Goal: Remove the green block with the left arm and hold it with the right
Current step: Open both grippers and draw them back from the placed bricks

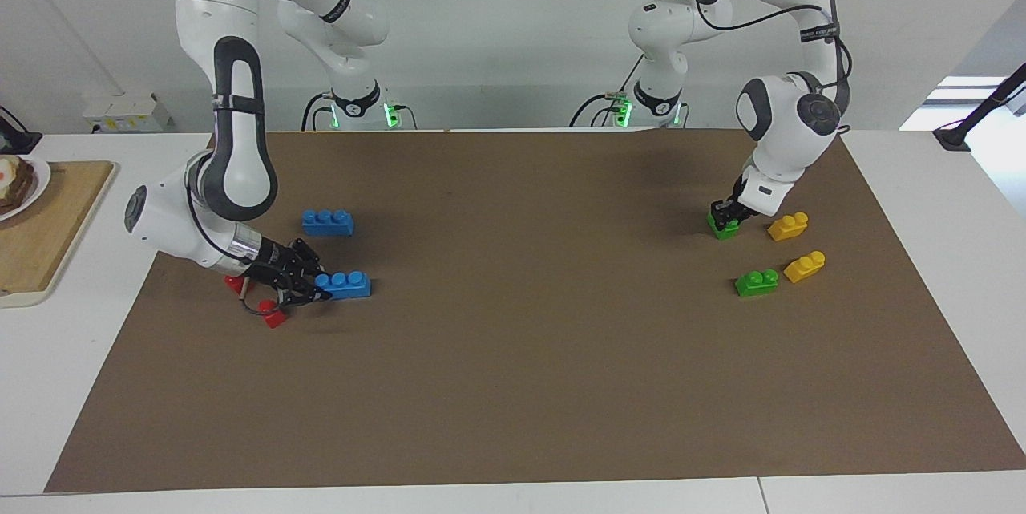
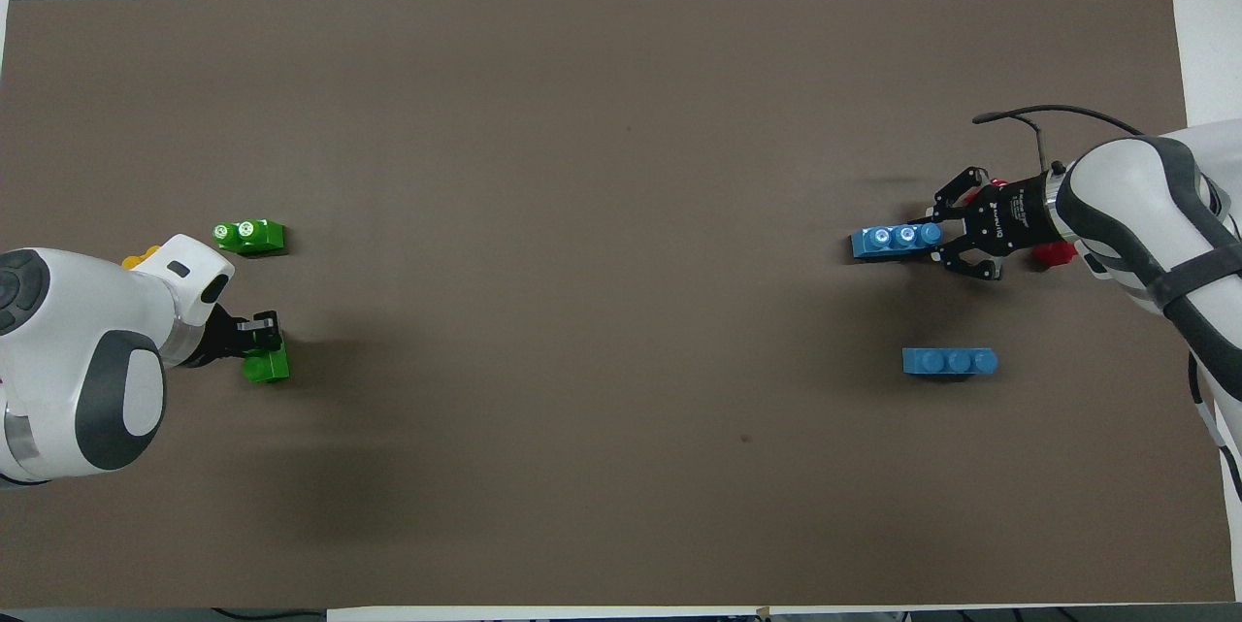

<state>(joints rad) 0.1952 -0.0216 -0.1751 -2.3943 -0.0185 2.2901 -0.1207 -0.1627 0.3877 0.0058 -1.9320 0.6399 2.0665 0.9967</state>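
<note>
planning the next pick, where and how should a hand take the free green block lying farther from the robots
Come straight down on the green block and pinch its two long flat side walls, below the studs. It sits upright, studs up, with a yellow block close beside one short end, so the long sides are freer.

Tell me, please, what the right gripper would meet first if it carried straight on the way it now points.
The right gripper lies low over the mat, pointing toward the left arm's end of the table. First in its line is the blue brick, whose end already sits between its open fingers; whether they touch it is unclear.
</note>
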